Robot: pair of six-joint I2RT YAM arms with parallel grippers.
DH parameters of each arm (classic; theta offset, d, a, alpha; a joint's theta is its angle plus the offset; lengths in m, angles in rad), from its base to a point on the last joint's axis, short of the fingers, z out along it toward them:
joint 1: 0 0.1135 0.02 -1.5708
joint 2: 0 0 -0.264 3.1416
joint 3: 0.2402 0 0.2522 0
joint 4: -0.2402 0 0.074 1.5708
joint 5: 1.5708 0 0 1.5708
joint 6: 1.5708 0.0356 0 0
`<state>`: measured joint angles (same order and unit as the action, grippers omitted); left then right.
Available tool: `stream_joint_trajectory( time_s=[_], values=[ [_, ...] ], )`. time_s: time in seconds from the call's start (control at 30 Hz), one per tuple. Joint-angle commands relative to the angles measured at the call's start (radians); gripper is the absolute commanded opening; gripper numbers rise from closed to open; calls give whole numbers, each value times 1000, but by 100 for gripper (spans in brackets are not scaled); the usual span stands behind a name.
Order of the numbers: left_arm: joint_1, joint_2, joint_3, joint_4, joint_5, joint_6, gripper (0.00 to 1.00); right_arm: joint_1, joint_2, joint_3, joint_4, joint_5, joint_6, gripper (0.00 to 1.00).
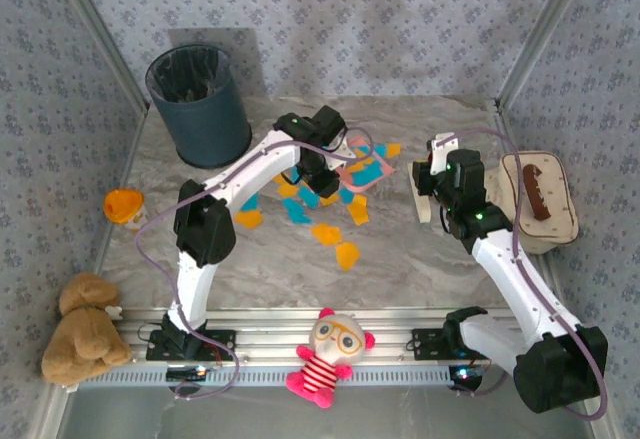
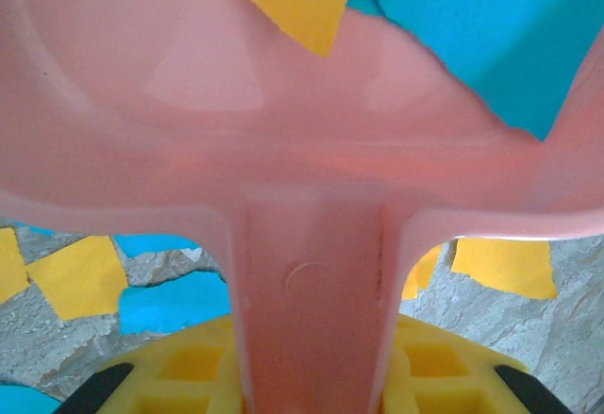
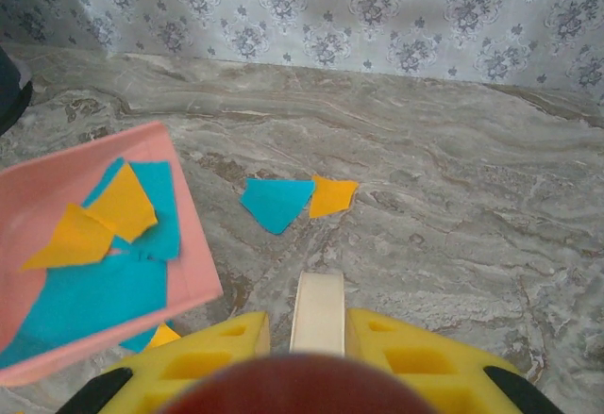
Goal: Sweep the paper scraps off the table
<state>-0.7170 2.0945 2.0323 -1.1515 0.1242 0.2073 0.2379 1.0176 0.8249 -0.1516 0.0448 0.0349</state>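
Left gripper point(image 2: 311, 381) holds dustpan point(image 2: 311, 150) over marble table point(image 3: 425, 150).

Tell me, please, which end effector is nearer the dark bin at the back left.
Left. The left end effector, holding the pink dustpan, sits right of the bin; the right end effector, gripping a cream tool, is farther right.

The paper scraps point(image 1: 347, 255) are small flat torn bits, some orange-yellow and some cyan-blue. Most lie loose on the middle of the table point(image 1: 400, 279), a grey-white marble top, a little toward its far edge. Several lie flat inside the pink dustpan point(image 3: 38, 188). Near it, one cyan bit touches one orange bit.
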Motion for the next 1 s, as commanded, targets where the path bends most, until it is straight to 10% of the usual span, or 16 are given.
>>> stream_joint_trajectory(
  time_s=[0.0, 0.97],
  values=[
    [16, -58, 49, -42, 72, -9, 0, -6, -30, 4, 3, -6, 28, 0],
    [299, -111, 366, -224, 193, -115, 0, -25, -10, -6, 18, -36, 60, 0]
  ],
)
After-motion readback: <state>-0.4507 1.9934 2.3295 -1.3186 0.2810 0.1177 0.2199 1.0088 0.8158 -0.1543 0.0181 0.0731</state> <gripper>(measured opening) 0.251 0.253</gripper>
